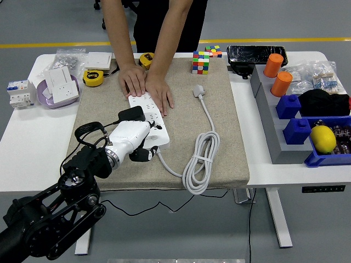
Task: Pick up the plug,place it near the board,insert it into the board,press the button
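Over the near end of the power strip (147,118) hangs the robot's left hand (133,141), its white shell above the sockets and dark fingers (143,155) curled under it; whether they press a button or merely rest cannot be told. Just beyond the hand, the black plug (131,113) sits on the strip, apparently seated in a socket, so the pressing step looks to be the one in hand. A person's two hands (147,85) lie flat on the far end of the strip, probably to keep it from sliding. A coiled white cable (202,156) lies to the right on the beige mat (219,104), which covers a white table (27,142) on a grey floor. No right arm shows.
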Robot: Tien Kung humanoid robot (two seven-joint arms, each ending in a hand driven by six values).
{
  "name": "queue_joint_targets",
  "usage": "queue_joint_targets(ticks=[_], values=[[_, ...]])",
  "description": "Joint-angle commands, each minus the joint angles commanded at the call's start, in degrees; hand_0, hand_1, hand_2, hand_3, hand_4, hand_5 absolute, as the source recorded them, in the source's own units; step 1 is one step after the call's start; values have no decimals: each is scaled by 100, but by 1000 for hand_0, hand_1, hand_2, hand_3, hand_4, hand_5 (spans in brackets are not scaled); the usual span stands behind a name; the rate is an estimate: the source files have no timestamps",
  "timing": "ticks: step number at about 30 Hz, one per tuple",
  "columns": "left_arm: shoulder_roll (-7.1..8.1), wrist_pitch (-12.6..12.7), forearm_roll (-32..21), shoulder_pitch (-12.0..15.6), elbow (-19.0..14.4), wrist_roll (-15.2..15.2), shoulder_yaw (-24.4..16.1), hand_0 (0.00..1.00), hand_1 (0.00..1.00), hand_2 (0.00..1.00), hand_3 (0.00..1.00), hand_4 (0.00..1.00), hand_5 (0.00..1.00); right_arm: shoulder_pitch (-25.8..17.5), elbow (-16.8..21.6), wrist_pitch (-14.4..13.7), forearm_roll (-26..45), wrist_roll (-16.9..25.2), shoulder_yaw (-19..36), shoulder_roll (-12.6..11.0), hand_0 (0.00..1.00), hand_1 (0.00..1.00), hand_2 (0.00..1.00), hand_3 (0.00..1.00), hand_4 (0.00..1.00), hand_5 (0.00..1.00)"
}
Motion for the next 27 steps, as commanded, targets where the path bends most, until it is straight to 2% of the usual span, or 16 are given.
queue_joint_targets(ticks=[1, 2, 7, 8, 13, 14, 19, 20, 25, 26, 27], values=[[0, 45, 10, 18, -34, -35, -28, 231, 61, 193, 833, 590, 159, -2, 0, 0, -1, 0, 2, 0, 624, 584, 616, 538, 875, 608], [-7, 142, 35, 62, -95, -115, -95, 294, 147, 259, 833, 731, 207, -4, 0, -1, -4, -1, 6, 1, 623, 584, 616, 538, 875, 608], [-76, 761, -85, 317, -243, -680, -493, 294, 147, 259, 833, 731, 207, -14, 0, 1, -26, -1, 21, 7, 623, 584, 616, 538, 875, 608], [-92, 848, -119, 365, -244, -773, -574, 888, 839, 763, 832, 909, 325, -15, 0, 1, -28, -1, 23, 9, 623, 583, 615, 538, 875, 608], [-116, 846, -118, 486, -172, -789, -853, 888, 839, 763, 832, 909, 325, -16, 0, 1, -24, 1, 13, 12, 623, 583, 615, 538, 875, 608], [-104, 841, -107, 498, -153, -778, -879, 998, 998, 998, 915, 955, 374, -17, 0, 0, -22, 2, 11, 11, 624, 583, 615, 538, 875, 609], [-79, 772, -127, 515, -116, -742, -863, 998, 998, 998, 915, 955, 374, -20, 0, 2, -26, -2, 9, 9, 624, 583, 615, 538, 875, 609], [-81, 740, -133, 517, -108, -728, -854, 998, 998, 934, 934, 980, 401, -20, 0, 2, -22, -1, 4, 8, 623, 583, 615, 538, 874, 607], [-70, 569, -138, 485, -44, -651, -767, 998, 998, 934, 934, 980, 401, -25, 0, 4, -27, -5, 3, 5, 623, 583, 615, 538, 874, 607], [-61, 521, -153, 470, -22, -624, -734, 506, 560, 548, 928, 984, 408, -26, 0, 3, -25, -4, 2, 5, 622, 583, 615, 538, 875, 609], [-52, 481, -165, 454, 1, -597, -698, 506, 560, 548, 928, 984, 408, -28, 0, 4, -29, -6, 3, 4, 622, 583, 615, 538, 875, 609]])
